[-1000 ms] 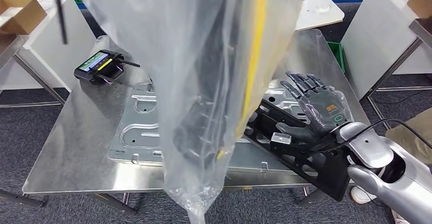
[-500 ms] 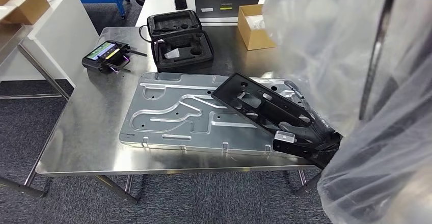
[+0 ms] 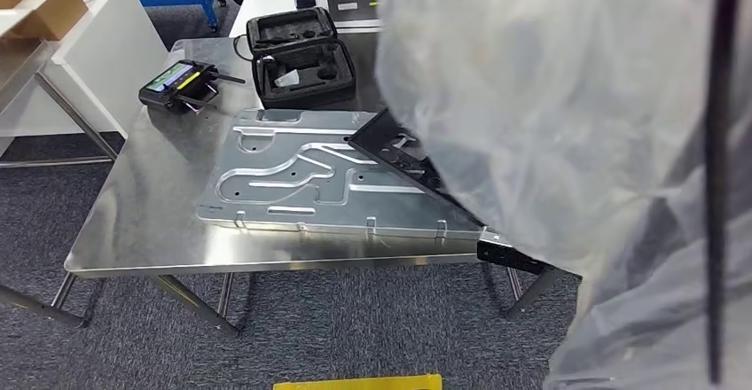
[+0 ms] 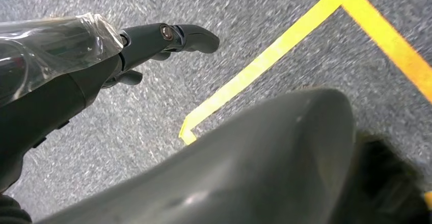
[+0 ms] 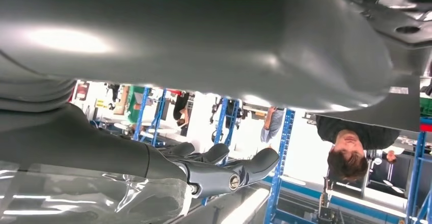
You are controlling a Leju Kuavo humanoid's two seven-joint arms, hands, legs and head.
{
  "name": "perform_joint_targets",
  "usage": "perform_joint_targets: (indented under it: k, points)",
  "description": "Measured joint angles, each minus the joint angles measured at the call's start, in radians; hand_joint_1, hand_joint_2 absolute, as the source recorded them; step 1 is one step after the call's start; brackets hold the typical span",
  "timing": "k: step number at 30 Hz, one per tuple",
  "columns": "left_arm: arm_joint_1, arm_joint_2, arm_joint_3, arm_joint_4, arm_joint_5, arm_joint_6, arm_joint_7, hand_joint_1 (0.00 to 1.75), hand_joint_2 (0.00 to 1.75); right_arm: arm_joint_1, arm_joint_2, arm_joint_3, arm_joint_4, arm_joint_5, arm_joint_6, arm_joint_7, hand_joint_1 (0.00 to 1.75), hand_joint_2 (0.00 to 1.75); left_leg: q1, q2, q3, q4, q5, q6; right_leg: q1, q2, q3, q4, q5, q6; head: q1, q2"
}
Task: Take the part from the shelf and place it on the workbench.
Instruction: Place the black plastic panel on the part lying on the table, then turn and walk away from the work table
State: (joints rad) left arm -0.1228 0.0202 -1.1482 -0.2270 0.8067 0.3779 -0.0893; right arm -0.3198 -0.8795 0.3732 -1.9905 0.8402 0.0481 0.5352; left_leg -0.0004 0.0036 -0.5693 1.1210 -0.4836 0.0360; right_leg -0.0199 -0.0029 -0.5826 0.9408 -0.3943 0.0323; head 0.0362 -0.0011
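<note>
On the steel workbench (image 3: 133, 230) the black plastic part (image 3: 399, 155) lies flat, partly on top of the big silver metal plate (image 3: 293, 186), and one end sticks out past the table edge near the front. A second ago the right hand was already in the air above this part. Now no hand is on it. So I think the part is put down and the job is nearly done or done.

A big clear plastic cover (image 3: 550, 97) now hangs in front of the head camera on the right side and hides much of the part. Before, it hung in the middle.

The right hand (image 5: 214, 170) is up in the air with its fingers lightly bent and nothing in it. The left hand (image 4: 158, 43) hangs down over the grey carpet (image 4: 285, 10) by a yellow tape line (image 4: 265, 61), with loose fingers and nothing in it too.

Behind the plate sit an open black case (image 3: 297, 53) and a small controller (image 3: 177, 84).
</note>
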Motion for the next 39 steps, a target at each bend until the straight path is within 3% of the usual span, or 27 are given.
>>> perform_joint_targets:
  k: [1, 3, 5, 6, 8, 10, 11, 12, 13, 14, 16, 18, 20, 22, 23, 25, 26, 27, 28, 29, 31, 33, 34, 36, 37, 39]
  points:
    - [-0.002, 0.000, 0.000, 0.000, 0.000, 0.000, 0.000, 0.00, 0.00, 0.000, 0.000, -0.001, 0.000, 0.002, 0.000, 0.000, 0.00, 0.00, -0.002, -0.001, 0.057, -0.088, 0.007, 0.006, 0.001, 0.000, -0.007, 0.000, 0.008, 0.004, 0.000, 0.000]
    - [-0.005, 0.000, 0.000, 0.000, 0.000, 0.000, 0.000, 0.00, 0.00, -0.001, 0.000, -0.003, 0.000, 0.005, 0.000, 0.000, 0.00, 0.00, -0.008, -0.004, 0.117, -0.189, 0.006, 0.014, 0.001, 0.000, -0.013, -0.003, 0.025, 0.014, 0.000, 0.000]
    - [-0.007, 0.000, 0.000, 0.000, 0.001, 0.000, 0.000, 0.00, 0.00, -0.001, -0.001, -0.004, 0.000, 0.006, 0.000, -0.001, 0.00, 0.00, -0.013, -0.004, 0.111, -0.204, 0.018, 0.023, -0.002, -0.001, -0.018, -0.009, 0.041, 0.027, 0.000, 0.000]
    - [-0.007, -0.001, 0.000, 0.000, 0.001, 0.000, 0.001, 0.00, 0.00, 0.001, -0.002, -0.005, 0.000, 0.005, 0.000, -0.001, 0.00, 0.00, -0.012, -0.003, 0.105, -0.209, 0.027, 0.029, -0.004, 0.000, -0.025, -0.004, 0.034, 0.032, -0.001, 0.000]
    - [-0.008, 0.000, 0.000, 0.000, 0.002, 0.001, 0.001, 0.00, 0.00, 0.005, -0.003, -0.007, 0.000, 0.001, -0.002, 0.001, 0.00, 0.00, -0.009, 0.000, 0.086, -0.215, 0.051, 0.044, -0.005, 0.002, -0.055, 0.062, -0.034, 0.037, 0.001, 0.000]
    - [-0.009, 0.000, 0.000, 0.000, 0.001, 0.002, 0.002, 0.00, 0.00, 0.009, -0.004, -0.008, 0.000, -0.004, -0.004, 0.003, 0.00, 0.00, -0.011, 0.001, 0.063, -0.214, 0.071, 0.052, -0.005, 0.003, -0.096, 0.198, -0.134, 0.040, 0.002, 0.000]
    - [-0.009, 0.000, 0.000, 0.000, 0.001, 0.002, 0.002, 0.00, 0.00, 0.013, -0.005, -0.008, 0.000, -0.007, -0.005, 0.003, 0.00, 0.00, -0.013, 0.002, 0.052, -0.214, 0.079, 0.053, -0.004, 0.003, -0.111, 0.264, -0.164, 0.042, 0.002, 0.000]
    - [-0.008, -0.001, 0.000, 0.000, 0.001, 0.002, 0.003, 0.00, 0.00, 0.017, -0.005, -0.009, 0.000, -0.010, -0.006, 0.003, 0.00, 0.00, -0.013, 0.002, 0.040, -0.213, 0.088, 0.053, -0.004, 0.003, -0.113, 0.306, -0.169, 0.043, 0.002, 0.000]
    - [-0.008, -0.001, 0.000, 0.000, 0.000, 0.002, 0.003, 0.00, 0.00, 0.020, -0.006, -0.009, 0.000, -0.013, -0.008, 0.004, 0.00, 0.00, -0.014, 0.003, 0.027, -0.211, 0.097, 0.052, -0.004, 0.002, -0.098, 0.313, -0.154, 0.043, 0.002, 0.000]
    - [-0.008, -0.002, 0.000, 0.000, 0.000, 0.002, 0.004, 0.00, 0.00, 0.023, -0.006, -0.010, 0.000, -0.016, -0.009, 0.004, 0.00, 0.00, -0.013, 0.003, 0.014, -0.208, 0.106, 0.050, -0.005, 0.002, -0.066, 0.286, -0.128, 0.044, 0.002, 0.000]
    - [-0.008, -0.002, 0.000, 0.000, 0.000, 0.002, 0.004, 0.00, 0.00, 0.026, -0.007, -0.015, 0.000, -0.018, -0.013, 0.005, 0.00, 0.00, -0.014, 0.003, -0.008, -0.196, 0.117, 0.043, -0.003, 0.002, 0.044, 0.136, -0.088, 0.043, 0.002, 0.000]
    - [-0.009, -0.002, 0.000, 0.000, 0.000, 0.002, 0.004, 0.00, 0.00, 0.026, -0.010, -0.024, 0.000, -0.020, -0.016, 0.005, 0.00, 0.00, -0.018, 0.003, -0.023, -0.183, 0.128, 0.034, 0.001, 0.002, 0.125, 0.011, -0.094, 0.036, 0.001, 0.000]
    - [-0.008, -0.002, 0.000, 0.000, 0.000, 0.002, 0.004, 0.00, 0.00, 0.031, -0.011, -0.030, 0.000, -0.023, -0.020, 0.005, 0.00, 0.00, -0.019, 0.002, -0.034, -0.178, 0.140, 0.023, 0.003, 0.001, 0.131, -0.016, -0.100, 0.022, 0.000, 0.000]
    - [-0.007, -0.002, 0.000, 0.000, 0.000, 0.002, 0.005, 0.00, 0.00, 0.041, -0.011, -0.033, 0.001, -0.030, -0.025, 0.006, 0.00, 0.00, -0.015, 0.001, -0.050, -0.156, 0.119, 0.010, 0.000, 0.000, 0.116, -0.013, -0.086, 0.006, 0.000, 0.000]
    - [-0.006, -0.002, 0.000, 0.000, 0.000, 0.003, 0.006, 0.00, 0.00, 0.049, -0.012, -0.036, 0.001, -0.034, -0.030, 0.007, 0.00, 0.00, -0.013, 0.001, -0.065, -0.118, 0.083, 0.003, -0.003, 0.000, 0.107, -0.014, -0.078, -0.001, 0.000, 0.000]
    - [-0.006, -0.003, 0.000, 0.000, -0.001, 0.003, 0.006, 0.00, 0.00, 0.070, -0.014, -0.049, 0.001, -0.046, -0.044, 0.011, 0.00, 0.00, -0.004, 0.001, -0.105, 0.014, -0.016, -0.012, -0.003, 0.001, 0.087, -0.013, -0.060, -0.009, -0.001, 0.000]
    - [-0.005, -0.004, 0.000, 0.000, -0.001, 0.004, 0.006, 0.00, 0.00, 0.085, -0.015, -0.057, 0.001, -0.051, -0.054, 0.012, 0.00, 0.00, -0.001, 0.001, -0.122, 0.084, -0.051, -0.016, -0.002, 0.001, 0.077, -0.013, -0.052, -0.010, -0.001, 0.000]
    - [-0.005, -0.004, 0.000, 0.000, 0.000, 0.004, 0.007, 0.00, 0.00, 0.102, -0.016, -0.067, 0.001, -0.057, -0.065, 0.013, 0.00, 0.00, 0.002, 0.001, -0.127, 0.131, -0.064, -0.019, -0.001, 0.001, 0.067, -0.012, -0.044, -0.010, -0.001, 0.000]
    - [-0.004, -0.004, 0.000, 0.000, 0.000, 0.005, 0.007, 0.00, 0.00, 0.122, -0.016, -0.077, 0.001, -0.062, -0.079, 0.014, 0.00, 0.00, 0.004, 0.001, -0.116, 0.142, -0.055, -0.020, 0.000, 0.002, 0.058, -0.012, -0.037, -0.009, -0.001, 0.000]
    - [-0.004, -0.004, 0.000, 0.000, 0.001, 0.006, 0.007, 0.00, 0.00, 0.146, -0.017, -0.088, 0.001, -0.064, -0.093, 0.013, 0.00, 0.00, 0.005, 0.001, -0.085, 0.111, -0.031, -0.018, 0.001, 0.002, 0.049, -0.012, -0.030, -0.007, -0.001, 0.000]
    - [-0.004, -0.004, 0.000, 0.000, 0.003, 0.008, 0.007, 0.00, 0.00, 0.192, -0.019, -0.111, 0.001, -0.064, -0.120, 0.010, 0.00, 0.00, 0.002, -0.003, 0.021, -0.040, 0.013, -0.007, 0.003, 0.004, 0.036, -0.011, -0.017, -0.002, -0.001, 0.000]
    - [-0.004, -0.005, 0.000, 0.000, 0.004, 0.009, 0.007, 0.00, 0.00, 0.226, -0.019, -0.134, 0.001, -0.060, -0.139, 0.007, 0.00, 0.00, -0.004, -0.008, 0.102, -0.173, 0.022, 0.007, 0.005, 0.004, 0.028, -0.011, -0.005, 0.007, 0.000, 0.000]
    - [-0.004, -0.005, 0.000, 0.000, 0.005, 0.009, 0.007, 0.00, 0.00, 0.241, -0.019, -0.145, 0.001, -0.059, -0.146, 0.006, 0.00, 0.00, -0.007, -0.009, 0.115, -0.200, 0.019, 0.012, 0.005, 0.004, 0.025, -0.012, 0.001, 0.013, 0.000, 0.000]
    - [-0.001, -0.007, 0.000, 0.000, 0.008, 0.010, 0.007, 0.00, 0.00, 0.282, -0.019, -0.167, 0.004, -0.063, -0.164, 0.004, 0.00, 0.00, -0.007, -0.008, 0.106, -0.209, 0.032, 0.024, 0.003, 0.005, 0.018, -0.012, 0.009, 0.025, 0.000, 0.000]
    - [0.001, -0.008, 0.000, 0.000, 0.010, 0.010, 0.007, 0.00, 0.00, 0.307, -0.017, -0.179, 0.008, -0.068, -0.178, 0.000, 0.00, 0.00, -0.006, -0.007, 0.099, -0.213, 0.042, 0.032, 0.002, 0.005, 0.010, -0.002, -0.004, 0.030, 0.001, 0.000]
    - [0.004, -0.010, 0.000, 0.000, 0.012, 0.010, 0.009, 0.00, 0.00, 0.359, -0.011, -0.203, 0.027, -0.083, -0.218, -0.018, 0.00, 0.00, -0.004, -0.005, 0.081, -0.219, 0.063, 0.046, -0.001, 0.005, -0.024, 0.076, -0.080, 0.036, 0.002, 0.000]
